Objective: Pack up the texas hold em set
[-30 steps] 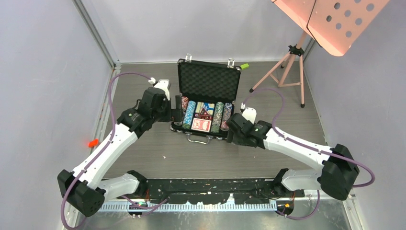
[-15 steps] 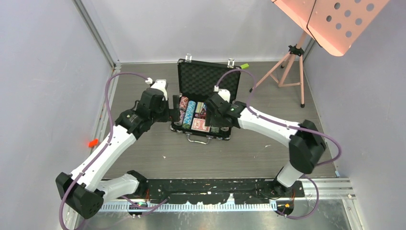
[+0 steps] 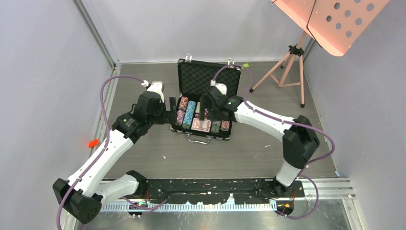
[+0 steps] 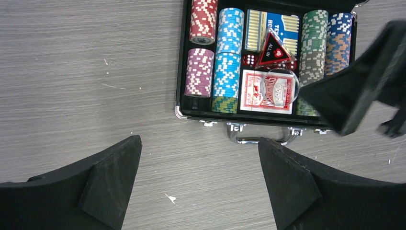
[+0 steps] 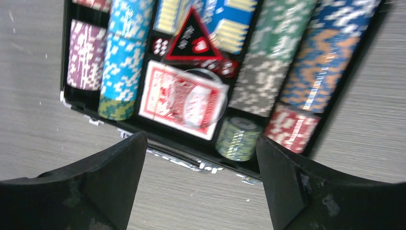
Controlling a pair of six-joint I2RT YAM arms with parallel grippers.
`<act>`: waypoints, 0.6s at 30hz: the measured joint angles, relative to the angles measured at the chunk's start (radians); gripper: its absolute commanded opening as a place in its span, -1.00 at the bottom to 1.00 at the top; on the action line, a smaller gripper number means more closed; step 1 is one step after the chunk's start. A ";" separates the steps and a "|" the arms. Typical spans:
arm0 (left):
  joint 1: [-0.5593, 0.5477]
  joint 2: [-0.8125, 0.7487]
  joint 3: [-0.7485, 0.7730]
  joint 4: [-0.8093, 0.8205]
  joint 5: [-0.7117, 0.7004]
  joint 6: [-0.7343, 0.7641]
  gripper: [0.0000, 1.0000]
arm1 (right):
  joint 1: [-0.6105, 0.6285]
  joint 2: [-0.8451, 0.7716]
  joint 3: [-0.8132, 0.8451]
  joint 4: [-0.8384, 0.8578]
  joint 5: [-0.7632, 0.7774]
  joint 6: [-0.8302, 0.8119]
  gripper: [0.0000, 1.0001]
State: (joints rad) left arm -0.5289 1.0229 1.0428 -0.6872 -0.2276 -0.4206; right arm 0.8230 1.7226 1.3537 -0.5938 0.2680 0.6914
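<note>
The black briefcase [image 3: 208, 79] stands open mid-table, its foam-lined lid upright. In the left wrist view its tray holds multicoloured chip stacks [image 4: 229, 52], a red-backed card deck [image 4: 256, 93], a red triangle [image 4: 274, 50], small red dice [image 4: 249, 59] and a clear disc [image 4: 281, 86] lying on the deck. The metal handle [image 4: 261, 140] faces me. My left gripper [image 3: 171, 109] is open and empty beside the case's left edge, above bare table [image 4: 198, 148]. My right gripper [image 3: 209, 109] is open and empty over the tray, above its near rim [image 5: 201, 143].
A pink tripod stand [image 3: 287, 67] stands at the back right under a pink perforated panel [image 3: 335, 19]. A small green block [image 3: 245, 65] lies by the lid's right corner. A small orange object [image 3: 92, 143] sits at the left wall. Walls enclose three sides.
My right arm has swung left, from beside the case's right end to over the tray. My left arm has drawn slightly left and away from the case.
</note>
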 measured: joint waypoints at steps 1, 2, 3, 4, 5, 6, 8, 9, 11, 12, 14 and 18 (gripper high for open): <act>0.000 0.002 0.000 0.000 0.000 0.000 0.92 | -0.018 -0.017 -0.009 0.003 -0.002 -0.002 0.75; 0.000 0.003 0.000 0.000 0.000 -0.001 0.92 | -0.044 -0.043 -0.023 0.005 -0.005 -0.002 0.72; 0.000 0.003 0.000 0.000 0.000 -0.002 0.92 | -0.079 -0.075 -0.040 0.009 -0.009 -0.004 0.71; 0.001 0.003 0.000 0.000 0.000 -0.002 0.92 | -0.117 -0.111 -0.059 0.014 -0.011 -0.005 0.70; 0.001 0.003 0.000 0.002 0.000 -0.002 0.92 | -0.151 -0.141 -0.072 0.016 -0.012 -0.005 0.69; 0.001 0.003 0.000 0.002 0.000 -0.003 0.92 | -0.194 -0.178 -0.085 0.020 -0.015 -0.005 0.69; 0.001 0.003 0.000 0.003 0.002 -0.008 0.92 | -0.273 -0.237 -0.090 0.028 -0.014 -0.005 0.68; 0.001 0.003 -0.002 0.005 0.003 -0.012 0.92 | -0.306 -0.258 -0.085 0.036 -0.012 -0.006 0.68; 0.001 0.003 -0.006 0.007 0.004 -0.017 0.92 | -0.344 -0.272 -0.059 0.039 0.006 -0.009 0.64; 0.001 0.003 -0.006 0.006 0.004 -0.018 0.92 | -0.354 -0.270 -0.037 0.043 0.022 -0.011 0.61; 0.001 0.003 -0.007 0.006 0.004 -0.020 0.92 | -0.363 -0.256 0.013 0.051 0.060 -0.020 0.56; 0.001 -0.005 -0.008 0.004 0.004 -0.021 0.92 | -0.390 -0.202 0.116 0.102 0.116 -0.048 0.48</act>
State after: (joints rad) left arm -0.5278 1.0183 1.0351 -0.6834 -0.2234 -0.4416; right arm 0.4328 1.5208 1.4693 -0.4919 0.3836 0.6434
